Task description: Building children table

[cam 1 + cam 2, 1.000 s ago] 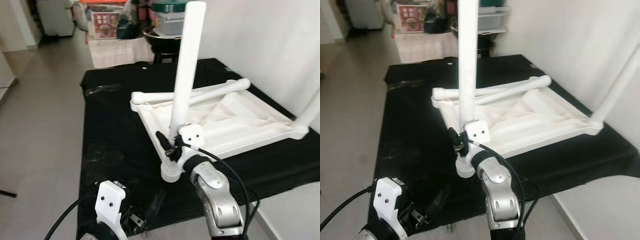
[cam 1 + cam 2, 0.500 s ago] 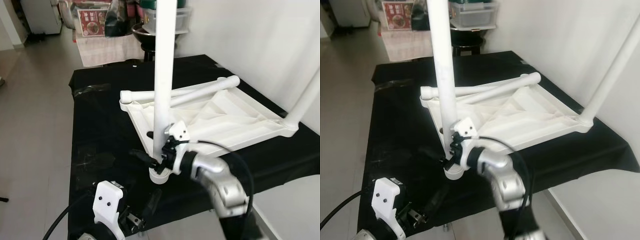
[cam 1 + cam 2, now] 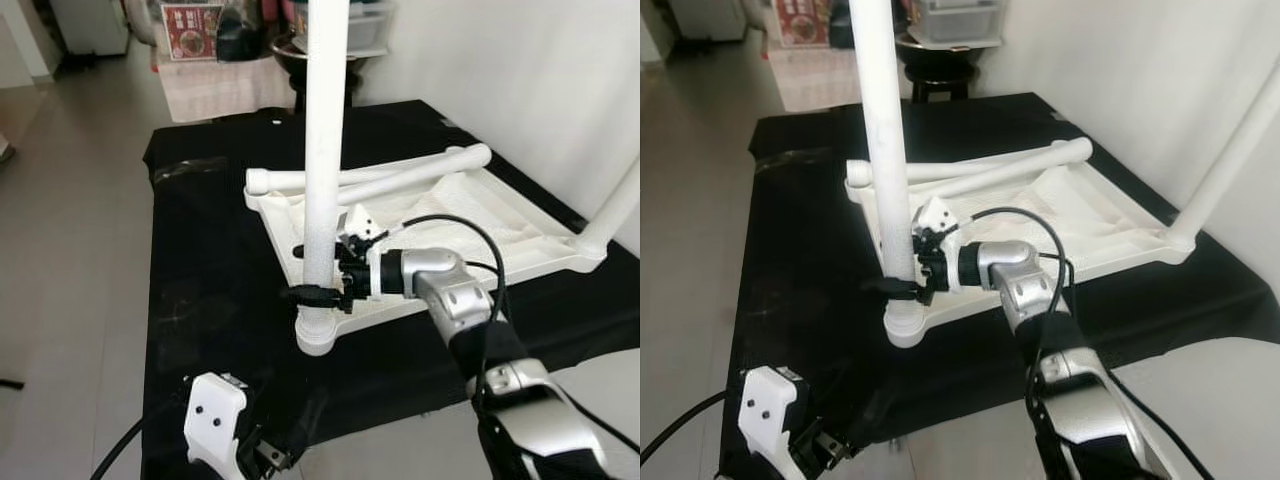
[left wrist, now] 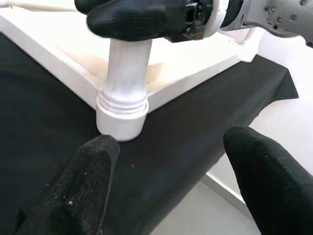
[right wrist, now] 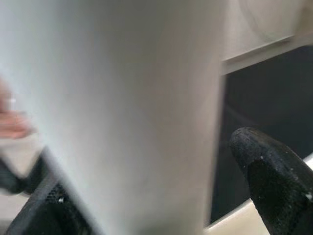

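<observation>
The left gripper (image 4: 166,181) hangs low with its fingers spread and empty, the socket (image 4: 121,120) just ahead of its tips. To its right, the right gripper (image 3: 318,292) is open around the upright leg (image 3: 325,150) just above that socket, at the near corner of the upturned top (image 3: 480,225). If the leg is tilted when turned, the thread could cross; a loose grip may slip on the smooth tube, and twisting could drag the top across the black cloth (image 3: 200,270).

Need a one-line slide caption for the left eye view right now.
Right end effector is open around the upright white table leg just above its corner socket on the overturned tabletop.
</observation>
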Robot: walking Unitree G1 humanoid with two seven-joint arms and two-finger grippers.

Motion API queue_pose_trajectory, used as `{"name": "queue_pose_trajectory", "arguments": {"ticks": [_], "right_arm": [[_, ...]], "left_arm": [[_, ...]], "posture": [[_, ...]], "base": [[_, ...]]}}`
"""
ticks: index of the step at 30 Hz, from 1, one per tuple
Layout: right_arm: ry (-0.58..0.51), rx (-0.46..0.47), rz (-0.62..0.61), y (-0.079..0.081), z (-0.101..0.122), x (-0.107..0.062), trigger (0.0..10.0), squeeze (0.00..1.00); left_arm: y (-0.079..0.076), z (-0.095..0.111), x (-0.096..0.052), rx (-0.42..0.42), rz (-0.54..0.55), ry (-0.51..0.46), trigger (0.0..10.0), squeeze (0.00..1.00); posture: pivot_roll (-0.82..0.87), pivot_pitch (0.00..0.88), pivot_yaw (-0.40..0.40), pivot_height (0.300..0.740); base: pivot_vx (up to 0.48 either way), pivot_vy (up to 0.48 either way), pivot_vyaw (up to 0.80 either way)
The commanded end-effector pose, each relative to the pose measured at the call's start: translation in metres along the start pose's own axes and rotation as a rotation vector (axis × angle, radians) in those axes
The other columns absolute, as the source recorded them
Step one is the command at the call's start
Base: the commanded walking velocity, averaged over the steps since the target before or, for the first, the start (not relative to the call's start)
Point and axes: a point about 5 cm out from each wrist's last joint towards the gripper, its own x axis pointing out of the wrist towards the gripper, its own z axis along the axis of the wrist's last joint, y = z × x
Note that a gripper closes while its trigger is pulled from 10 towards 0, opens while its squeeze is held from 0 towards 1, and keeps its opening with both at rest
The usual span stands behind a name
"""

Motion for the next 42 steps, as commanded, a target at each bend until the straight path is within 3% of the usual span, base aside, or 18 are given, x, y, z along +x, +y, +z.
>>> {"name": "queue_pose_trajectory", "arguments": {"ticks": [1, 2, 13, 19, 20, 21, 23, 24, 25, 28, 32, 33, 34, 37, 38, 39, 40, 42], "right_arm": [[-0.047, 0.012, 0.051, -0.001, 0.004, -0.005, 5.8, 0.0], [-0.053, 0.018, 0.061, -0.001, 0.005, -0.005, 0.0, 0.0], [-0.075, 0.038, -0.008, -0.006, -0.006, -0.012, 0.0, 0.0], [-0.088, -0.009, -0.241, -0.001, -0.023, -0.024, 0.0, 0.0], [-0.076, -0.013, -0.355, 0.003, -0.03, -0.025, 0.0, 0.0], [-0.036, 0.018, -0.662, 0.007, -0.042, -0.022, 0.0, 0.0], [-0.036, 0.018, -0.662, 0.007, -0.042, -0.022, 0.0, 0.0], [0.016, 0.086, -0.89, 0.03, -0.06, -0.016, 0.0, 0.0], [0.045, 0.087, -1.001, 0.056, -0.065, -0.007, 0.0, 0.0], [0.034, 0.077, -1.043, 0.062, -0.062, -0.001, 0.0, 0.0], [0.001, 0.03, -0.914, 0.056, -0.056, 0.018, 0.0, 0.0], [0.005, 0.03, -0.897, 0.055, -0.057, 0.022, 4.1, 0.0], [0.007, 0.031, -0.892, 0.055, -0.057, 0.023, 10.0, 0.0], [0.011, 0.029, -0.84, 0.06, -0.054, 0.03, 10.0, 0.0], [-0.006, 0.035, -0.784, 0.06, -0.052, 0.034, 10.0, 0.56], [-0.006, 0.035, -0.784, 0.06, -0.052, 0.034, 10.0, 0.56], [-0.049, 0.055, -0.728, 0.056, -0.047, 0.034, 10.0, 1.0], [-0.09, 0.074, -0.666, 0.055, -0.039, 0.035, 10.0, 1.0]], "left_arm": [[-0.004, 0.001, -0.003, -0.005, -0.007, 0.012, 10.0, 0.0], [-0.004, 0.001, -0.003, -0.006, -0.008, 0.013, 10.0, 0.0], [-0.007, 0.0, -0.004, -0.012, -0.011, 0.021, 10.0, 0.0], [-0.004, -0.001, -0.003, -0.011, -0.006, 0.021, 10.0, 0.0], [-0.003, -0.001, -0.003, -0.01, -0.005, 0.02, 10.0, 0.0], [-0.001, -0.001, -0.003, -0.008, -0.004, 0.021, 10.0, 0.0], [-0.001, -0.001, -0.003, -0.008, -0.004, 0.021, 10.0, 0.0], [0.003, -0.001, -0.002, -0.005, -0.003, 0.021, 10.0, 0.0], [0.006, -0.001, -0.001, -0.001, -0.007, 0.022, 10.0, 0.0], [0.01, -0.003, 0.001, 0.001, -0.012, 0.025, 10.0, 0.0], [0.014, -0.005, 0.006, 0.006, -0.02, 0.025, 10.0, 0.0], [0.015, -0.005, 0.007, 0.007, -0.016, 0.021, 10.0, 0.0], [0.015, -0.005, 0.008, 0.008, -0.013, 0.019, 10.0, 0.0], [0.016, -0.006, 0.008, 0.01, -0.007, 0.018, 10.0, 0.0], [0.016, -0.006, 0.007, 0.01, -0.005, 0.019, 10.0, 0.0], [0.016, -0.006, 0.007, 0.01, -0.005, 0.019, 10.0, 0.0], [0.015, -0.006, 0.006, 0.01, -0.006, 0.021, 10.0, 0.0], [0.015, -0.007, 0.006, 0.008, -0.009, 0.023, 10.0, 0.0]], "posture": [[0.11, 0.2, -0.052, 0.74], [0.11, 0.2, -0.052, 0.74], [0.1, 0.2, -0.055, 0.74], [0.08, 0.187, -0.066, 0.74], [0.07, 0.185, -0.066, 0.74], [0.06, 0.176, -0.058, 0.74], [0.06, 0.176, -0.058, 0.74], [0.03, 0.166, -0.042, 0.74], [0.03, 0.153, -0.027, 0.74], [0.02, 0.123, -0.023, 0.74], [0.04, 0.104, -0.044, 0.74], [0.04, 0.098, -0.045, 0.74], [0.05, 0.097, -0.047, 0.74], [0.05, 0.093, -0.046, 0.74], [0.05, 0.091, -0.043, 0.74], [0.05, 0.091, -0.043, 0.74], [0.06, 0.09, -0.042, 0.74], [0.06, 0.09, -0.042, 0.74]], "base": [[0.0, 0.0, 0.0], [0.0, 0.0, 0.0], [0.0, 0.0, 0.0], [0.0, 0.0, 0.0], [0.0, 0.0, 0.0], [0.0, 0.0, 0.0], [0.0, 0.0, 0.0], [0.0, 0.0, 0.0], [0.0, 0.0, 0.0], [0.0, 0.0, 0.0], [0.0, 0.0, 0.0], [0.0, 0.0, 0.0], [0.0, 0.0, 0.0], [0.0, 0.0, 0.0], [0.0, 0.0, 0.0], [0.0, 0.0, 0.0], [0.0, 0.0, 0.0], [0.0, 0.0, 0.0]]}}
